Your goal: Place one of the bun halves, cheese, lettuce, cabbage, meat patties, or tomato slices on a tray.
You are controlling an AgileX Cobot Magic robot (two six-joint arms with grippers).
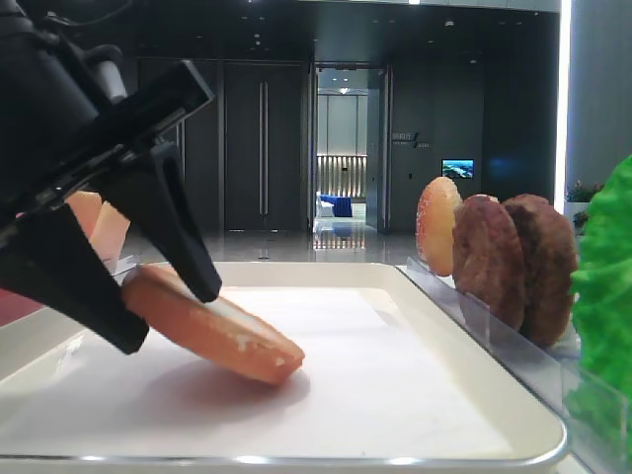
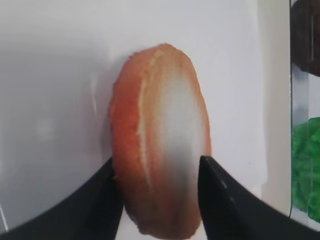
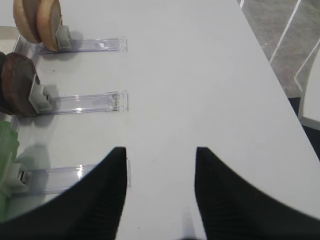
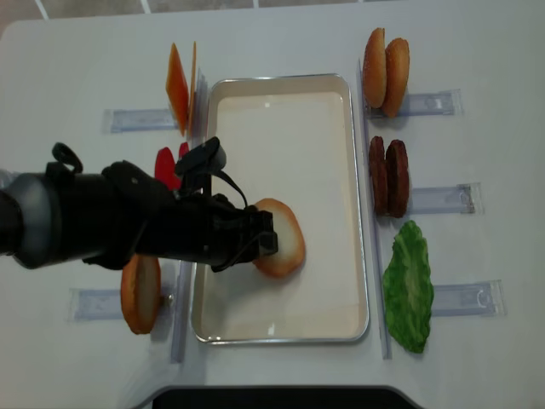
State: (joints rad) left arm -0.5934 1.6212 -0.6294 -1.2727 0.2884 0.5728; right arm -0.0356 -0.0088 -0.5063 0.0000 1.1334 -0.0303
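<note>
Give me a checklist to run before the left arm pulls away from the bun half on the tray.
1. Bun half inside the tray: ok.
2. Bun half lying flat: not ok, tilted, one edge raised.
3. Left gripper fingers off the bun: cannot tell, they flank it closely.
4. Meat patties and lettuce outside the retreat path: ok.
5. Right gripper away from tray: ok, open over bare table.

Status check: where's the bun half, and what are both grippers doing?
Left gripper open around the bun half, which lies tilted on the tray. Right gripper open, empty, over bare table. Nothing in the way.
</note>
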